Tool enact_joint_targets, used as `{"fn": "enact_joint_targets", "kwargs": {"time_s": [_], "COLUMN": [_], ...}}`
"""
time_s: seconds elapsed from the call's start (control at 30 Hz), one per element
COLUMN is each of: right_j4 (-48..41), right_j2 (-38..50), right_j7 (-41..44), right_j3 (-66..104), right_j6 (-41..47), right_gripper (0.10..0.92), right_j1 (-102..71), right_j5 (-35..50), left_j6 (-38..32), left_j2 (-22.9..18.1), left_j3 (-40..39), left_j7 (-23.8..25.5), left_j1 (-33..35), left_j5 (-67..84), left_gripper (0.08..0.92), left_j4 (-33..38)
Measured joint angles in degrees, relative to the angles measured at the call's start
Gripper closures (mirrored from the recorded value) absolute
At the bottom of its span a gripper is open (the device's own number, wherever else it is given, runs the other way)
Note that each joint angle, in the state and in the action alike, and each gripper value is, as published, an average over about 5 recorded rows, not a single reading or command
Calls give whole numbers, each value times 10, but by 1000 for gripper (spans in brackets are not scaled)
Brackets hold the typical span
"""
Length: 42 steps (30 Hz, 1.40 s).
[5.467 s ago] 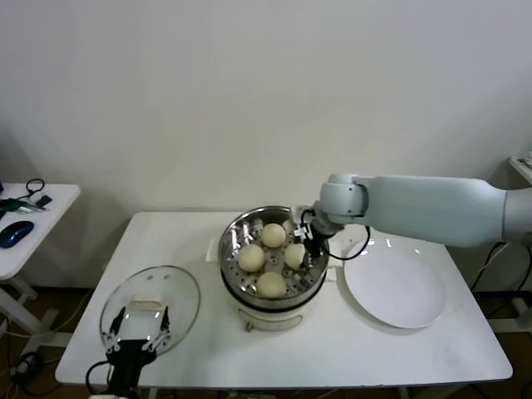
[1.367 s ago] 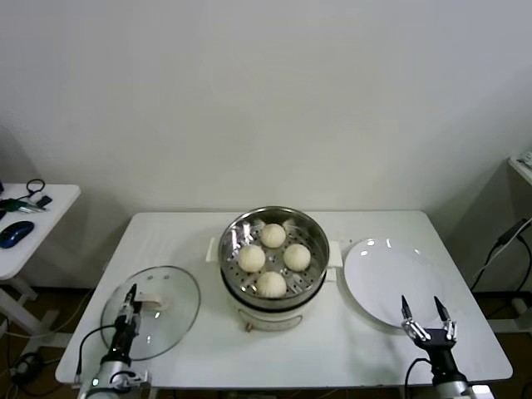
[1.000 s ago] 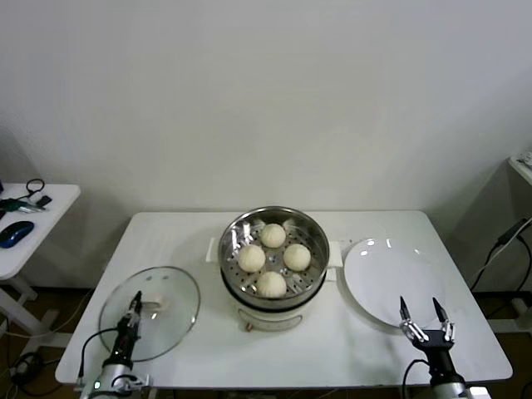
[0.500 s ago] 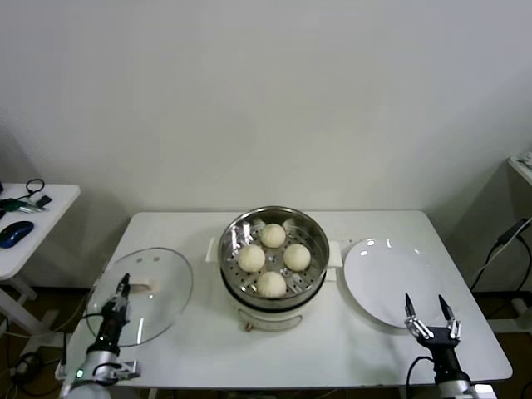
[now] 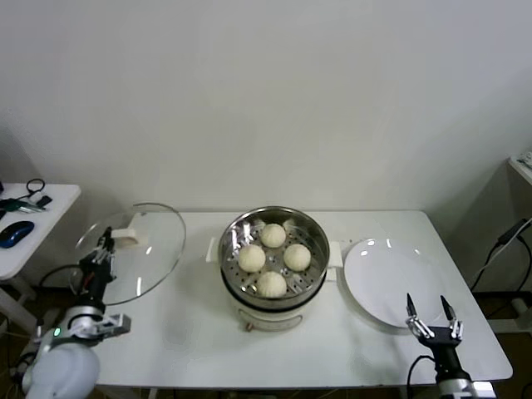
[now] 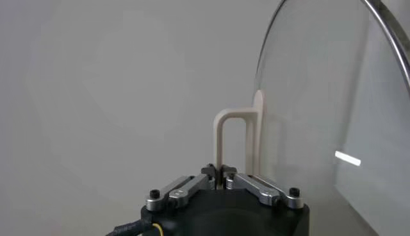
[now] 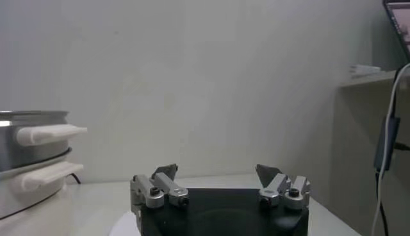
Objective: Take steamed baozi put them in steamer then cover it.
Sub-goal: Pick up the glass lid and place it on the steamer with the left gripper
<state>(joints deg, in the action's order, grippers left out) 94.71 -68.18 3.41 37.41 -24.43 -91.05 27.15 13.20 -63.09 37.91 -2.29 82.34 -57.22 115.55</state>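
- With all four steamed baozi (image 5: 272, 259) seated in the steamer (image 5: 309, 249), the loading step is judged done and the covering step is in hand.
- The cover (image 5: 133, 252) is held off the table (image 5: 332, 349) at the robot's left, tilted up on edge, well apart from the steamer.
- The left gripper (image 5: 101, 251) is clamped tight on the cover's cream handle (image 6: 236, 144); in the left wrist view the fingers are seen pinched together on the handle's thin bar.
- The right gripper (image 5: 431, 320) is parked low at the table's near right corner, just beside the white plate (image 5: 391, 287), with jaws spread wide and nothing held.
- For the next move, the cover would need to be carried right over the steamer, levelled with its rim centred on the basket, then lowered and released.
- Care is judged necessary: a glass lid held by one thin handle bar may swing or slip.
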Motion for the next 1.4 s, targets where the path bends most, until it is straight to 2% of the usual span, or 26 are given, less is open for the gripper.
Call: {"fn": "enact_joint_targets", "kwargs": {"time_s": [0.33, 0.6, 1.0, 1.4], "right_j4": [1, -1, -7, -7], "right_j2": [12, 17, 17, 14], "right_j7": [-5, -7, -8, -8], "right_j3": [-2, -2, 5, 12], "right_j6": [9, 13, 11, -2], "right_gripper": [203, 203, 203, 203], "right_j1": [8, 15, 14, 6], "right_j5": [-14, -20, -21, -18], "left_j6": [109, 164, 209, 217], "left_j2": [-4, -59, -144, -211], "left_j3": [-127, -246, -375, -433], "left_j7": [69, 115, 136, 126], "left_j1": [-55, -103, -172, -197], "left_j5": [-67, -154, -234, -292], "left_gripper": [862, 862, 862, 862], "left_j4": [63, 71, 25, -50]}}
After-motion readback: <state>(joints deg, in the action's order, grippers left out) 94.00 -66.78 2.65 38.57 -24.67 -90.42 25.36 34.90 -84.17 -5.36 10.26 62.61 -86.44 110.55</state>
